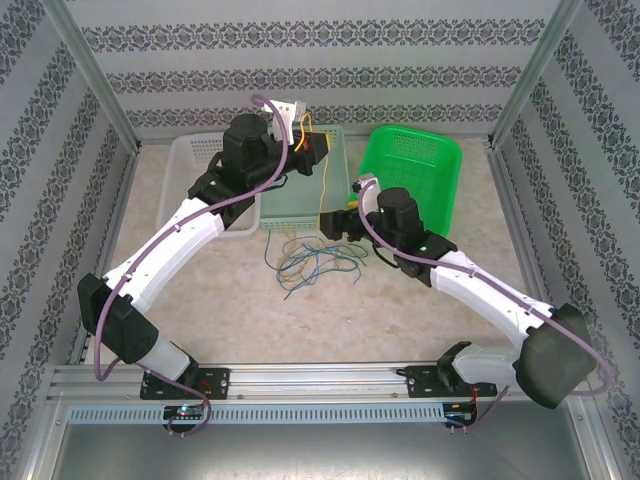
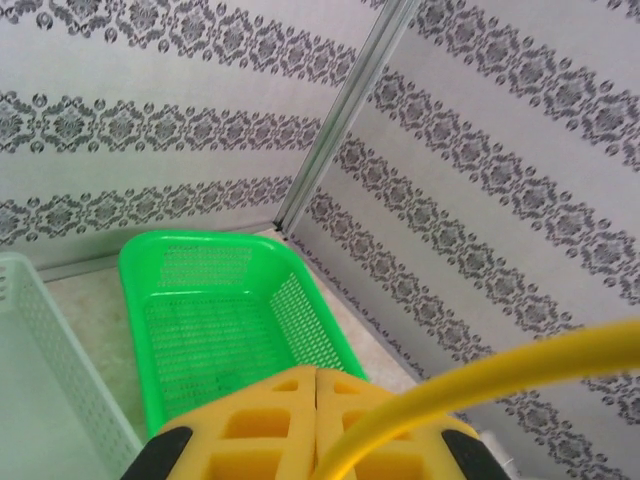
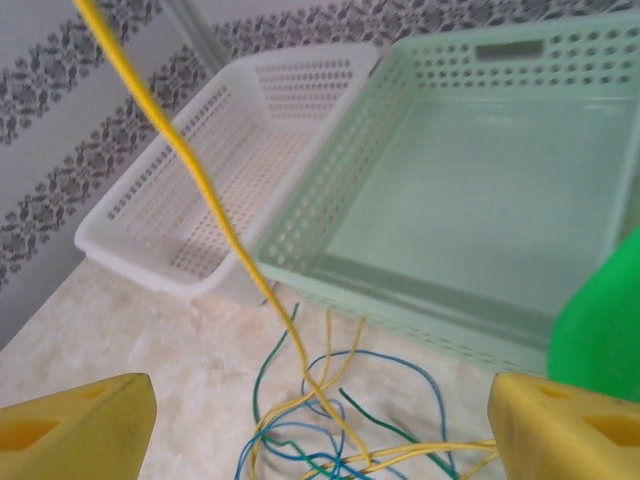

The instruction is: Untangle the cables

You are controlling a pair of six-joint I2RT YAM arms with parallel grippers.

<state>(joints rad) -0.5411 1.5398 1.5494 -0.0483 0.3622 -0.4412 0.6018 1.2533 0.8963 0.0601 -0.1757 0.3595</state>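
Observation:
The cables [image 1: 312, 260] lie as a loose tangle of yellow, blue and green strands on the table, just in front of the pale green basket [image 1: 298, 205]. My left gripper [image 1: 316, 146] is raised over that basket and shut on a yellow cable [image 1: 322, 188], which runs down taut into the pile. In the left wrist view its yellow pads [image 2: 270, 420] press together and the yellow cable [image 2: 500, 375] arcs past them. My right gripper [image 3: 320, 430] hovers open above the tangle [image 3: 330, 420], apart from the strands, with the taut yellow cable [image 3: 200, 190] rising ahead.
A white basket [image 1: 190, 170] stands at the back left beside the pale green basket [image 3: 400, 290]. A bright green basket [image 1: 415, 170] stands at the back right. Patterned walls and metal posts enclose the table on three sides.

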